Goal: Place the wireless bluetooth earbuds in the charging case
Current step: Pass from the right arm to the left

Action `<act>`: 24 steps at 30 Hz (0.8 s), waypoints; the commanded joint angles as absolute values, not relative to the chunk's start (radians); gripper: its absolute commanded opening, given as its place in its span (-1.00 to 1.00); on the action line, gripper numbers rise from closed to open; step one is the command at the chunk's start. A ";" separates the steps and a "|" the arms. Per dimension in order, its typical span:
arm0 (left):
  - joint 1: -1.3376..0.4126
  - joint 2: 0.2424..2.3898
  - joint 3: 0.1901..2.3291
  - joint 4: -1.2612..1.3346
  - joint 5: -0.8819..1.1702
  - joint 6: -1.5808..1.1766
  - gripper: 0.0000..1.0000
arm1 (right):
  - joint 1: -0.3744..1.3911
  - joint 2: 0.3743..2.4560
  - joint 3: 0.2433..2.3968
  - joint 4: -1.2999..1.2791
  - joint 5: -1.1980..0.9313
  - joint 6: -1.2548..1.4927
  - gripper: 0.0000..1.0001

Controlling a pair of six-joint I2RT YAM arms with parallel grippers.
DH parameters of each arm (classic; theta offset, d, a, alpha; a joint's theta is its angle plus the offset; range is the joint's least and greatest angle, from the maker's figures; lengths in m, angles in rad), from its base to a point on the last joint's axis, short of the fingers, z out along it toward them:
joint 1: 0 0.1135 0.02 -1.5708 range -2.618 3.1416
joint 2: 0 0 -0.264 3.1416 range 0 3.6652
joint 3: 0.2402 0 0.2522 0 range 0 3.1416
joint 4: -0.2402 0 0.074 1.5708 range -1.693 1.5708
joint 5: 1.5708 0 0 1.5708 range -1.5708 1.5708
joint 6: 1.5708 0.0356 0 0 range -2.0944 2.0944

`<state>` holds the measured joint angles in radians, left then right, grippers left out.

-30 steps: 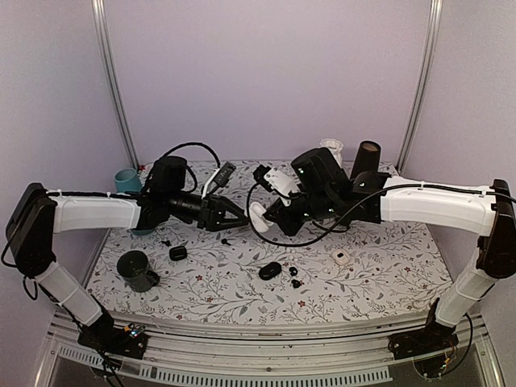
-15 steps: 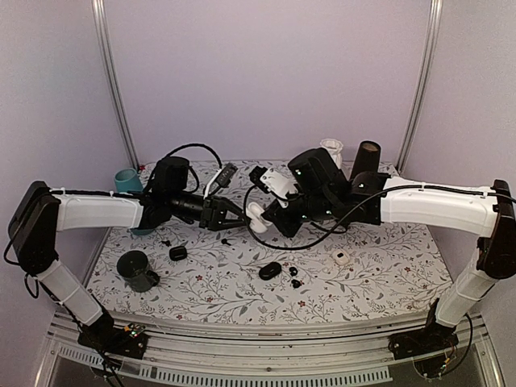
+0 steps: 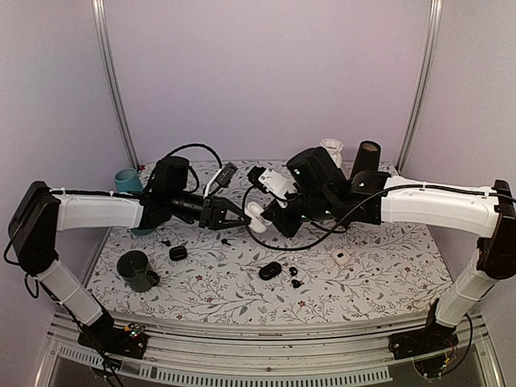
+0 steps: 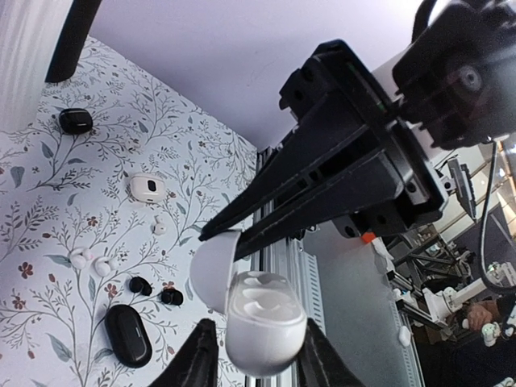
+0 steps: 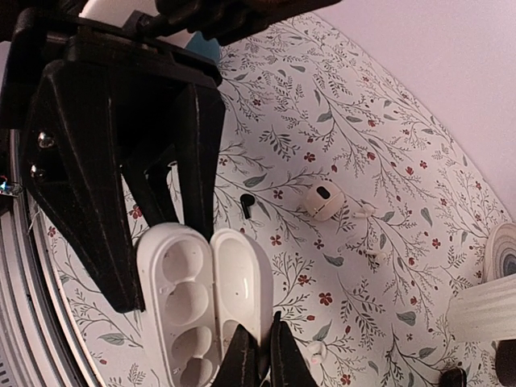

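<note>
An open white charging case (image 3: 256,216) hangs in mid-air between both grippers. My left gripper (image 4: 256,347) is closing on the case's base (image 4: 264,322). My right gripper (image 5: 264,355) is shut on the edge of its lid (image 5: 239,278). The wells in the base (image 5: 173,310) are empty. Two black earbuds (image 4: 140,285) lie on the table beside a black case (image 4: 129,334); they also show in the top view (image 3: 293,276). A black stemmed earbud (image 5: 246,203) lies below the case. Small white earbuds (image 5: 367,211) lie scattered.
A beige case (image 3: 340,257) lies at the right and a small black case (image 3: 178,252) at the left. A dark cup (image 3: 135,270) and a teal cup (image 3: 125,179) stand at the left. A black cylinder (image 3: 365,160) and a white cup (image 3: 331,148) stand at the back.
The right gripper has edged slightly left, closer to the left gripper. The white case stays held open between the two grippers.
</note>
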<state>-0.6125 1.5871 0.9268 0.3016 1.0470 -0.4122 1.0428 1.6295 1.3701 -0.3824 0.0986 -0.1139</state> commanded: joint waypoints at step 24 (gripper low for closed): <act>-0.660 1.424 0.759 0.591 0.954 -0.385 -1.00 | 1.052 1.550 1.393 -0.309 0.050 -0.069 -0.20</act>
